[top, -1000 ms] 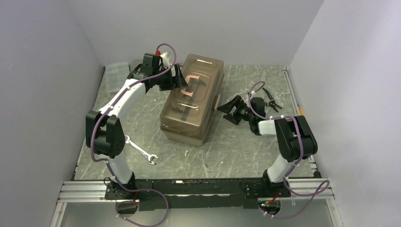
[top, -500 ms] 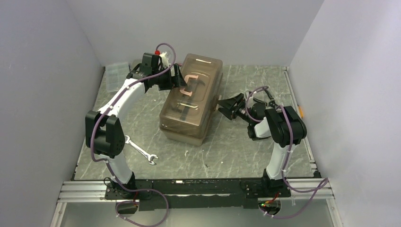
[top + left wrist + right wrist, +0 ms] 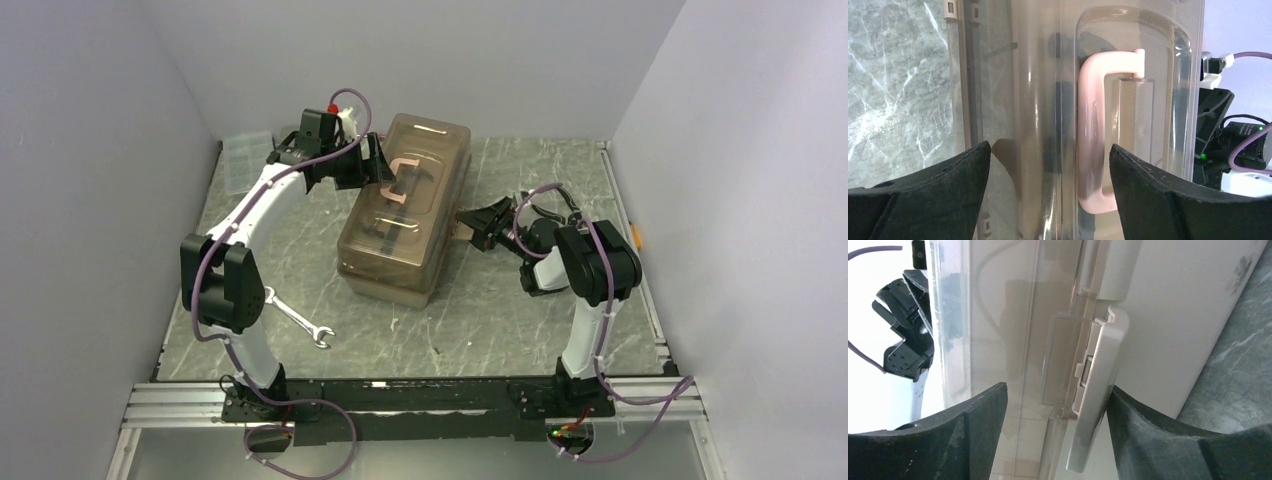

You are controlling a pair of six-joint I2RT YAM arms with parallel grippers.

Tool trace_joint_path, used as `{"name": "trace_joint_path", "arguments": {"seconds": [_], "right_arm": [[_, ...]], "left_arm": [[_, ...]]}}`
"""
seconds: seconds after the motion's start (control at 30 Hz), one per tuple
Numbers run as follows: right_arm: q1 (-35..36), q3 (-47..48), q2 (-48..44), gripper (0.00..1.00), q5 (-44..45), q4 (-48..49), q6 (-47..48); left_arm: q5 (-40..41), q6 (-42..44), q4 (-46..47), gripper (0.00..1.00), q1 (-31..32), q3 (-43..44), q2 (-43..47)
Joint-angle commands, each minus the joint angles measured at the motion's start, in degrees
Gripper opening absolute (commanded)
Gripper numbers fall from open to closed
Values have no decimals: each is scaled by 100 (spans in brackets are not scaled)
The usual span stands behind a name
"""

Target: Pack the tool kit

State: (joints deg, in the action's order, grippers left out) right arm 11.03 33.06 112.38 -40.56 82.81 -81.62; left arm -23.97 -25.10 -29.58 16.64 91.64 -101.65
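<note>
The tan-brown toolbox (image 3: pixel 405 215) stands shut in the middle of the table, its pink handle (image 3: pixel 403 180) lying on the smoky lid. My left gripper (image 3: pixel 377 168) hovers open over the lid's left side; in the left wrist view the handle (image 3: pixel 1091 125) lies between its fingertips (image 3: pixel 1050 150), untouched. My right gripper (image 3: pixel 472 225) is open at the box's right side wall. In the right wrist view the beige latch flap (image 3: pixel 1095 390) sticks out between the jaws (image 3: pixel 1055 390), resting against the right finger. A steel wrench (image 3: pixel 300 322) lies near the left arm's base.
A clear organiser box (image 3: pixel 245 160) sits at the back left corner. Black pliers (image 3: pixel 574 208) lie behind the right arm, partly hidden by it. White walls close in the table on three sides. The rail with both arm bases runs along the near edge.
The right arm has swung left and brought its gripper up to the toolbox's side latch, its jaws a little narrower. The left arm and the toolbox have not moved.
</note>
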Motion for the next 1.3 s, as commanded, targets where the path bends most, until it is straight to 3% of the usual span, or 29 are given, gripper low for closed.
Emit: {"name": "trace_joint_path", "arguments": {"seconds": [0.0, 0.33, 0.57, 0.7, 0.87, 0.97, 1.03, 1.17, 1.27], "right_arm": [[-16, -76, -519, 71, 0, 1082, 252], [-36, -209, -1482, 70, 74, -192, 957], [-70, -113, -1166, 63, 61, 220, 611], [-288, -346, -1774, 63, 297, -653, 1077], [-598, -645, -2521, 77, 583, -1736, 1638], [-756, -752, -2595, 78, 653, -2110, 1786], [-853, -817, -2468, 80, 599, -2040, 1790], [-922, -906, -1929, 95, 431, -1370, 1602], [-909, -838, -1434, 97, 287, -856, 1392]], "left_arm": [[-401, -13, -28, 88, 164, 250, 30], [-389, 5, -14, 88, 164, 216, 94], [-408, 4, -16, 88, 164, 180, 130], [-340, 55, -91, 88, 164, 202, 192], [-302, 65, -90, 88, 164, 184, 210], [-270, 53, -83, 88, 164, 163, 189], [-239, 61, -95, 88, 164, 161, 170], [-220, 75, -120, 88, 164, 187, 133], [-222, 76, -134, 88, 164, 203, 100]]}}
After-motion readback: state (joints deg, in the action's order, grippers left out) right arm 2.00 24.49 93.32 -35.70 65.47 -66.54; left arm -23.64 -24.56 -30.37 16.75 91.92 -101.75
